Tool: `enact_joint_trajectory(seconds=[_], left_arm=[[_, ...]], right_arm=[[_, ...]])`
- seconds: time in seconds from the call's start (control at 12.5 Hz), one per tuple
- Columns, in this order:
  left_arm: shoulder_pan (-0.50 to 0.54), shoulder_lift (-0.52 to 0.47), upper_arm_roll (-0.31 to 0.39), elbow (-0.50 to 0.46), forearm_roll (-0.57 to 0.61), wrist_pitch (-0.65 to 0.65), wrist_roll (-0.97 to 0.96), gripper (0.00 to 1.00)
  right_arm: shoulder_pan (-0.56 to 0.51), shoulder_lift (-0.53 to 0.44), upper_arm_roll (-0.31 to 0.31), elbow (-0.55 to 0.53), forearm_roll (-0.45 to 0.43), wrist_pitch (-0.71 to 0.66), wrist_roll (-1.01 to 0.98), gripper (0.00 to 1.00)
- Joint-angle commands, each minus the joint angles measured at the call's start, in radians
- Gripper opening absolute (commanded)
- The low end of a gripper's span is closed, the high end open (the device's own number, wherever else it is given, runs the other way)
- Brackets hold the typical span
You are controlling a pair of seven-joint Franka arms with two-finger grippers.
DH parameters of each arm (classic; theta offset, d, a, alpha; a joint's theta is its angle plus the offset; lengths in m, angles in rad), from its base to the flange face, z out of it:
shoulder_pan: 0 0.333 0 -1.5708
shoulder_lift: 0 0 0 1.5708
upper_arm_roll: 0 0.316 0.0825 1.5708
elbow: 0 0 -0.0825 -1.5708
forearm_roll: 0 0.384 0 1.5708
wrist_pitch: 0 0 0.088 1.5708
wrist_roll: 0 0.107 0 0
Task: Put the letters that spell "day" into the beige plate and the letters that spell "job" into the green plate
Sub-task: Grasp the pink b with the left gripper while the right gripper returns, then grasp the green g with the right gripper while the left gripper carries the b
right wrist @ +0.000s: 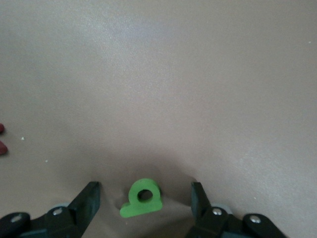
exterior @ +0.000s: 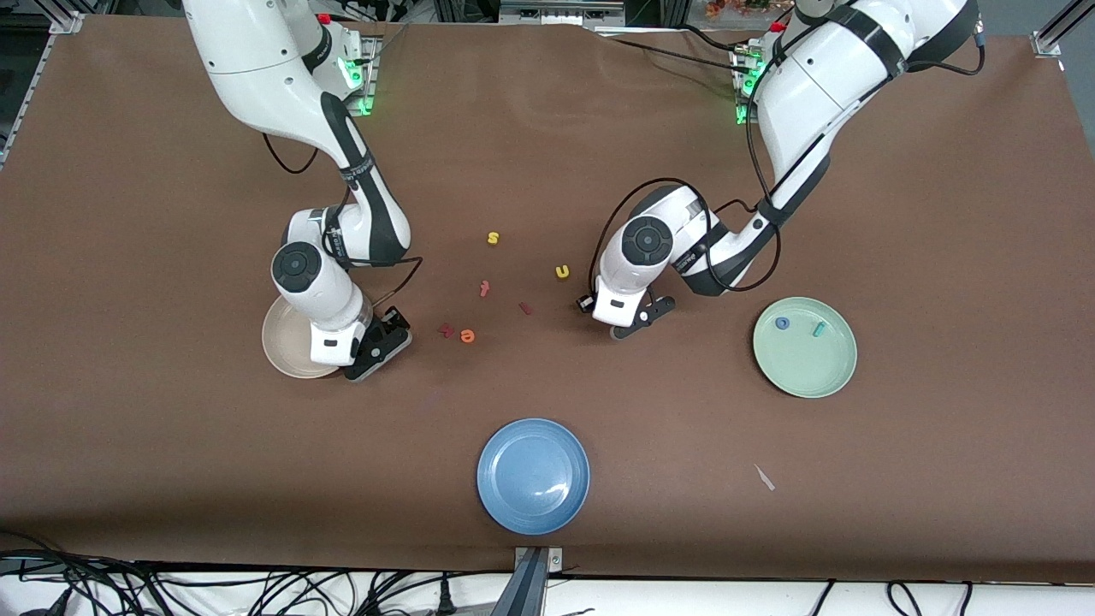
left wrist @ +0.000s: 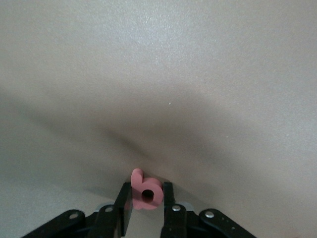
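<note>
In the left wrist view a salmon-red "b" [left wrist: 151,202] stands on the brown table between the two fingers of my left gripper [left wrist: 145,187], which are closing in on both its sides. In the front view this gripper [exterior: 633,325] is low on the table, toward the middle from the green plate [exterior: 825,376]. That plate holds a blue "o" [exterior: 782,323] and a teal "j" [exterior: 819,328]. My right gripper [right wrist: 143,191] stands open around a green loop-and-stem letter [right wrist: 138,207] lying flat on the table. It [exterior: 381,346] is beside the beige plate [exterior: 282,346], which the right arm partly hides.
Loose letters lie between the two grippers: a yellow "s" [exterior: 493,238], a yellow "u" [exterior: 562,272], a red "t" [exterior: 485,289], two dark red letters [exterior: 525,308] [exterior: 446,329] and an orange round letter [exterior: 467,335]. A blue plate [exterior: 533,476] sits near the front edge.
</note>
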Motion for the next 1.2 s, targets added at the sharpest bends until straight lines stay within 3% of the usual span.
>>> enact_joint_trajectory(seconds=[0.0, 0.24, 0.48, 0.64, 0.96, 1.12], left_arm=[[-0.015, 0.013, 0.018, 0.023, 0.034, 0.0, -0.011, 0.0], [0.007, -0.017, 0.015, 0.025, 0.06, -0.013, 0.015, 0.0], [0.085, -0.105, -0.019, 0.025, 0.042, -0.123, 0.129, 0.0], [0.225, -0.135, -0.107, 0.025, -0.01, -0.264, 0.278, 0.0], [0.601, -0.157, -0.327, 0.024, -0.022, -0.504, 0.556, 0.0], [0.686, -0.151, -0.317, 0.016, -0.006, -0.523, 0.672, 0.0]], right_arm=[[-0.025, 0.017, 0.02, 0.008, 0.022, 0.016, -0.04, 0.8], [-0.025, 0.018, 0.02, 0.007, 0.022, 0.016, -0.04, 0.67], [-0.045, 0.023, 0.02, 0.005, 0.022, 0.016, -0.057, 0.53], [-0.063, 0.026, 0.035, 0.005, 0.02, 0.016, -0.072, 0.46], [-0.161, 0.026, 0.121, 0.007, 0.02, 0.016, -0.1, 0.33], [-0.165, 0.026, 0.126, 0.01, 0.02, 0.013, -0.1, 0.21]])
